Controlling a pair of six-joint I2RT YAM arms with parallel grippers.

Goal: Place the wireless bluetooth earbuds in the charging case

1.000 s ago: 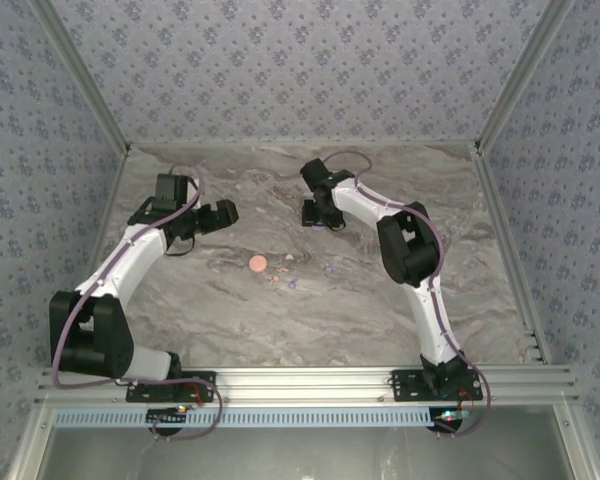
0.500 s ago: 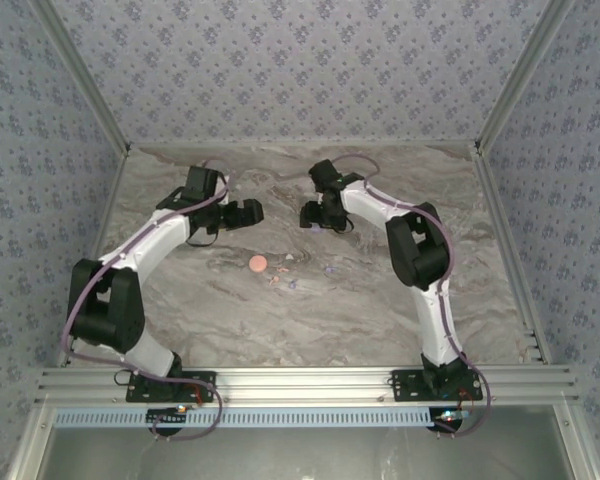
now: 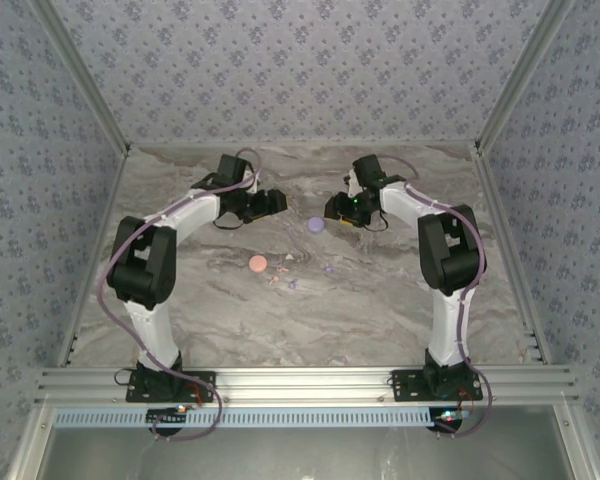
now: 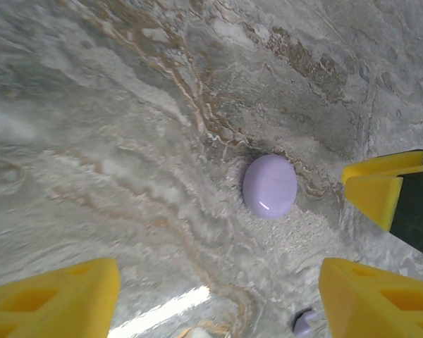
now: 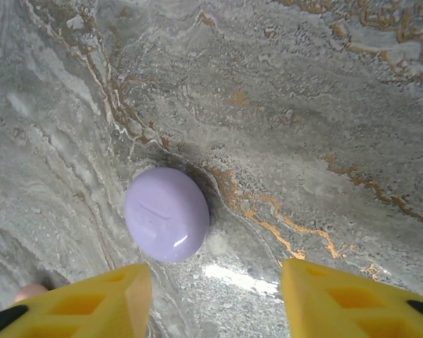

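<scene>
Two round cases sit on the marbled grey bench (image 3: 410,300). The salmon-pink case (image 3: 258,264) is nearer and to the left. The lavender case (image 3: 315,226) is farther back, lying flat between my left fingers (image 3: 272,203) and my right fingers (image 3: 335,211). Blue patterned walls (image 3: 300,70) close in the far side and both flanks.

From my left wrist, one yellow tip of the right fingers stands just right of the lavender case, close but apart from it. That is the one thing crowding that side. Both pairs of fingers are open, with the lavender case between them and no grip on anything.

Now the earbuds (image 3: 292,284). They are tiny specks scattered on the bench, on the near side of the lavender case and just right of the salmon-pink one. A couple are lavender and a couple pale pink, all too small for me to make out any shape. My left wrist catches one lavender bud (image 4: 304,322) at the bottom edge, near the smooth, glossy dome of the lavender case but not touching it. All of them lie loose on the bench.

Against a second ago, my left arm has stretched farther back and to the right. My right fingers have slid right, uncovering the lavender case they were hiding. The salmon-pink case and the specks lie where they were.
</scene>
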